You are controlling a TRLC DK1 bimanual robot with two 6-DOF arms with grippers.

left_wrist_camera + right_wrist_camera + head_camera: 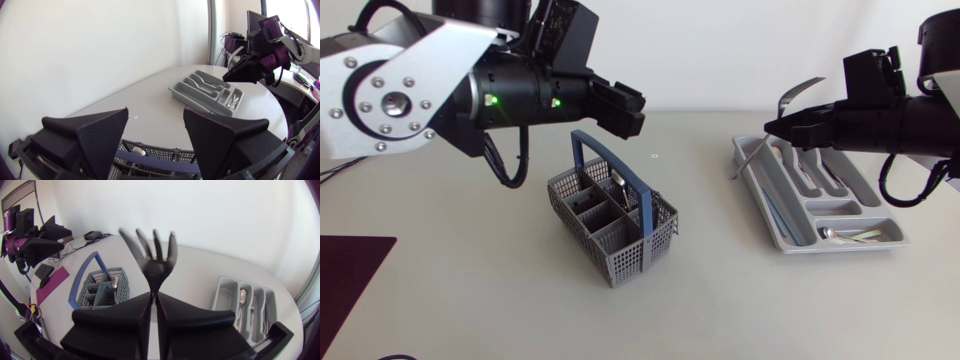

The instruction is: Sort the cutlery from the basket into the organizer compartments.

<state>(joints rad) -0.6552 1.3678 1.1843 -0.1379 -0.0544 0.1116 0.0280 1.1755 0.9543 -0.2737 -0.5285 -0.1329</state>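
Head view. Basket [620, 255], grey with a blue handle, at mid-table; organizer [775, 225] well apart on the right, several pieces already lying in its compartments. Right gripper [782, 125]: closed tight on a fork [745, 160], held in the air above the organizer's far left corner, handle slanting down toward the left rim, tines curving up behind. Left gripper [625, 108]: raised above the basket's far side, carrying nothing.

Left wrist view. Left fingers [95, 132] spread wide, nothing between them; basket rim just below, one rounded piece, probably a spoon [139, 150], lying inside. Organizer far ahead, with the right gripper beside it.

Right wrist view. Both fingers pressed together on the fork's neck, tines standing up ahead of the tips. Organizer off to the right, spoons visible in its long slots; basket to the left with a spoon left inside.

Step in hand, judging from this: carrying the fork to its slot. Next: pick out the fork compartment, line the handle up with the slot's length, lower until nearly flat, then release. Unclear from here which slot takes forks.
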